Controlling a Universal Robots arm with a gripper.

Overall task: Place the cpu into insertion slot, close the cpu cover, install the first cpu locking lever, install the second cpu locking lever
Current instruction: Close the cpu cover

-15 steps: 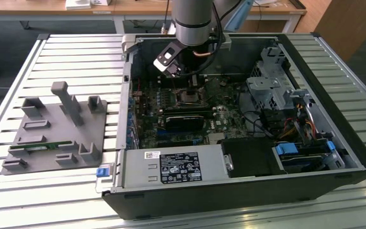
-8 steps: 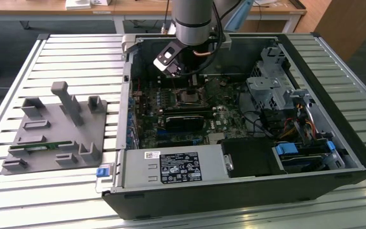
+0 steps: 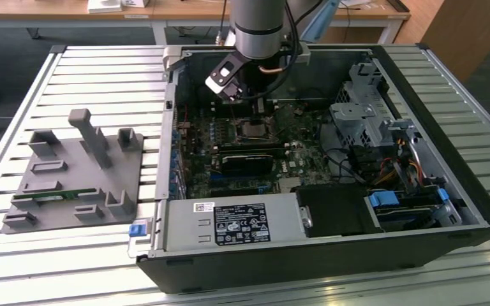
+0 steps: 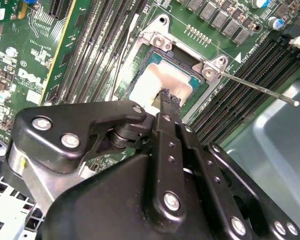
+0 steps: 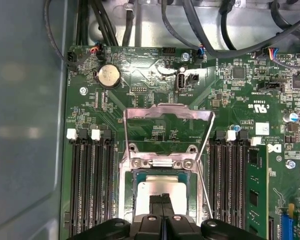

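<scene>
While the gripper hovers with fingers pressed together at the chip, the chip lies in the socket and the cover stands open. If the chip sits skewed, a downward push could damage the socket.

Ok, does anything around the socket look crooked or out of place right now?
Nothing stands out. The cpu lies flat and square in the insertion slot; the cpu cover stands open and a locking lever sticks out unlatched. The shut fingers are right over it.
</scene>
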